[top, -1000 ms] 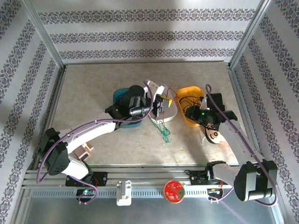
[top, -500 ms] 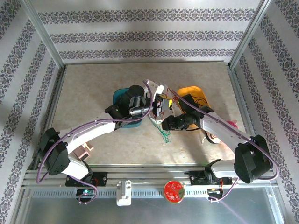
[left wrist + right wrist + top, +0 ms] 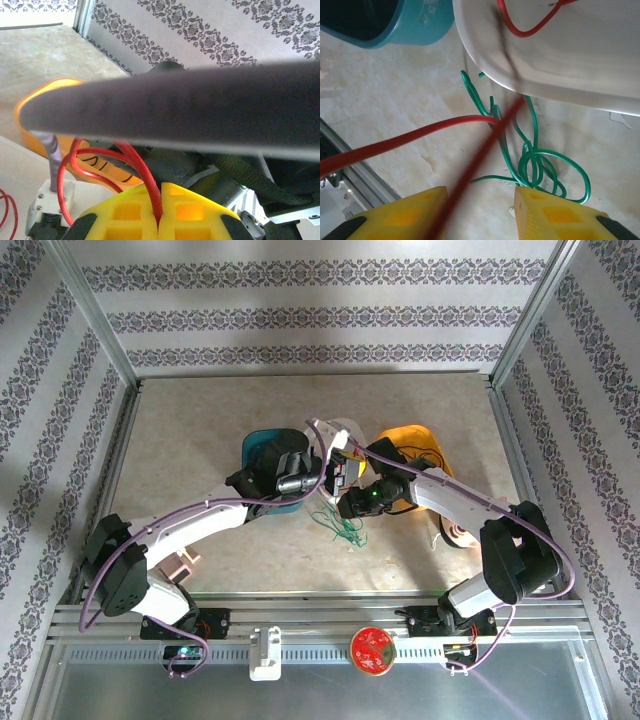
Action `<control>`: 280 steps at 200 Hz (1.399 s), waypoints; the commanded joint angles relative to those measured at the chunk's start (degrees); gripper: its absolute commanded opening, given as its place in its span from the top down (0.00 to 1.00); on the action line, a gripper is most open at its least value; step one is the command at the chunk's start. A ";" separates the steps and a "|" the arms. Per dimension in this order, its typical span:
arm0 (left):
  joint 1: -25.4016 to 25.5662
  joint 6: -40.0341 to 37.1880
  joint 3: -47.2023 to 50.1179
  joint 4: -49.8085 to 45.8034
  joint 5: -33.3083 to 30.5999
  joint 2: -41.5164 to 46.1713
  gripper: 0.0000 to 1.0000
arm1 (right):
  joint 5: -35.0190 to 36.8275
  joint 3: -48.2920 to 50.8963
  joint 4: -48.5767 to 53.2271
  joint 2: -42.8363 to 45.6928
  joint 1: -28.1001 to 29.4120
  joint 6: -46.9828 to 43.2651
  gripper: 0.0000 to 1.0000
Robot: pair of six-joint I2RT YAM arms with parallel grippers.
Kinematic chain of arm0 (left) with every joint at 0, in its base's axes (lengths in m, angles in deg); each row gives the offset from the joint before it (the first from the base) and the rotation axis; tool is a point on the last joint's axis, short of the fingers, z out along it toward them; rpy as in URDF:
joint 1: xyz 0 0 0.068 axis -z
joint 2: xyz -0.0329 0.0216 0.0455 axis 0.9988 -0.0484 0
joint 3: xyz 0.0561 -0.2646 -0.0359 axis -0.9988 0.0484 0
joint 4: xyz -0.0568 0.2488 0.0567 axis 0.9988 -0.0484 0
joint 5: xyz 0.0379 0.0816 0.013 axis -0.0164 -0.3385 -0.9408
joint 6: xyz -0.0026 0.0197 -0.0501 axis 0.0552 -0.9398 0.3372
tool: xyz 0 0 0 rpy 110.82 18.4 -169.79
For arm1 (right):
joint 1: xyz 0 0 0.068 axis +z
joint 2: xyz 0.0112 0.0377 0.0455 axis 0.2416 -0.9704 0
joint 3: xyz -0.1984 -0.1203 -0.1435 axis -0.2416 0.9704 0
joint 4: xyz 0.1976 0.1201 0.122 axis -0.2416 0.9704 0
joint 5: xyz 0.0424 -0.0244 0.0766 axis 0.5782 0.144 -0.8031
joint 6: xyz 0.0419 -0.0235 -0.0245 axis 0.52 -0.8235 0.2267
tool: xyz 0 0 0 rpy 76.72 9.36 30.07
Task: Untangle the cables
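Observation:
My left gripper (image 3: 338, 472) hangs over the table's middle, shut on a red cable (image 3: 148, 186) that rises from between its yellow fingertips (image 3: 125, 210) and loops toward the orange bowl (image 3: 35, 100). A green cable (image 3: 345, 528) lies in tangled loops on the table just below. My right gripper (image 3: 352, 503) sits close under the left one, open, pointing down at the green cable (image 3: 540, 165). A blurred strand of the red cable (image 3: 470, 175) crosses slantwise between its fingers (image 3: 555, 212), and I cannot tell whether it touches them. Thin black cables (image 3: 408, 452) lie in the orange bowl.
A teal bowl (image 3: 262, 448) stands left of the grippers, the orange bowl (image 3: 420, 435) to the right, and a white dish (image 3: 570, 55) holding a red loop between them. A tape roll (image 3: 455, 532) lies at the right. The two arms nearly touch at the centre.
My right arm has swung left from the orange bowl to the centre, ending just under the left gripper above the green cable. The left gripper has held its place and grip.

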 commanded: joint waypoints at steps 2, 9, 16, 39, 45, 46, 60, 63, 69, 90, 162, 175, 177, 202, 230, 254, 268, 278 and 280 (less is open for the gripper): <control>0.34 -1.83 0.49 3.25 -3.24 2.79 1.00 | 4.99 0.69 -0.19 2.65 -2.26 1.58 0.59; 0.28 -2.36 0.24 3.03 -4.13 2.98 1.00 | 6.44 2.00 -1.58 4.40 -4.22 3.54 0.59; 0.27 -2.76 -0.02 2.93 -4.72 3.13 1.00 | 6.92 3.41 -3.23 6.40 -6.80 5.87 0.59; -0.15 -2.88 -0.86 3.90 -4.45 3.91 1.00 | 6.42 8.53 -8.58 13.00 -15.45 13.31 0.58; -0.25 -2.79 -1.16 4.15 -4.17 4.18 1.00 | 6.63 9.52 -9.48 14.54 -17.15 14.36 0.58; -0.29 -2.79 -1.27 4.15 -4.16 4.23 1.00 | 6.74 9.65 -9.56 14.78 -17.39 14.56 0.58; -0.43 -3.26 -2.24 4.33 -3.65 4.52 1.00 | 8.05 11.20 -10.08 17.75 -19.85 15.61 0.58; -0.47 -3.43 -2.48 4.33 -3.51 4.48 1.00 | 8.45 11.45 -10.08 18.27 -20.17 15.70 0.57; -0.56 -3.81 -3.03 4.33 -3.38 4.42 1.00 | 9.28 11.78 -9.92 19.33 -20.68 15.89 0.57; -1.03 -4.46 -5.30 4.59 -1.84 3.69 1.00 | 12.02 13.17 -9.73 22.18 -21.84 16.83 0.57; -1.57 -4.48 -6.11 1.18 8.21 1.54 1.00 | 9.71 13.39 -8.02 23.03 -22.52 14.32 0.57; -1.57 -2.91 -4.04 0.14 9.06 -0.16 1.00 | 9.90 13.39 -7.97 22.93 -22.55 14.10 0.57; -1.57 -2.58 -3.60 0.25 9.12 -0.47 1.00 | 10.02 13.39 -7.97 22.93 -22.51 14.06 0.57; -1.57 1.90 2.44 4.64 9.21 -4.20 1.00 | 10.19 13.30 -8.33 22.66 -22.55 14.11 0.57; -1.57 2.90 4.84 7.78 7.28 -7.85 1.00 | 9.53 12.96 -8.58 22.23 -22.56 14.12 0.57; -1.57 2.31 3.55 8.54 6.70 -9.22 1.00 | 9.39 12.77 -8.41 22.57 -22.54 14.02 0.57; -1.57 1.69 2.39 8.39 6.81 -9.42 1.00 | 9.48 12.77 -8.27 23.00 -22.55 13.90 0.57; -1.57 1.03 1.47 8.05 6.91 -9.42 1.00 | 9.47 12.77 -8.14 23.34 -22.52 13.87 0.57; -1.57 0.87 1.31 7.99 6.91 -9.46 1.00 | 9.43 12.77 -8.10 23.41 -22.55 13.81 0.57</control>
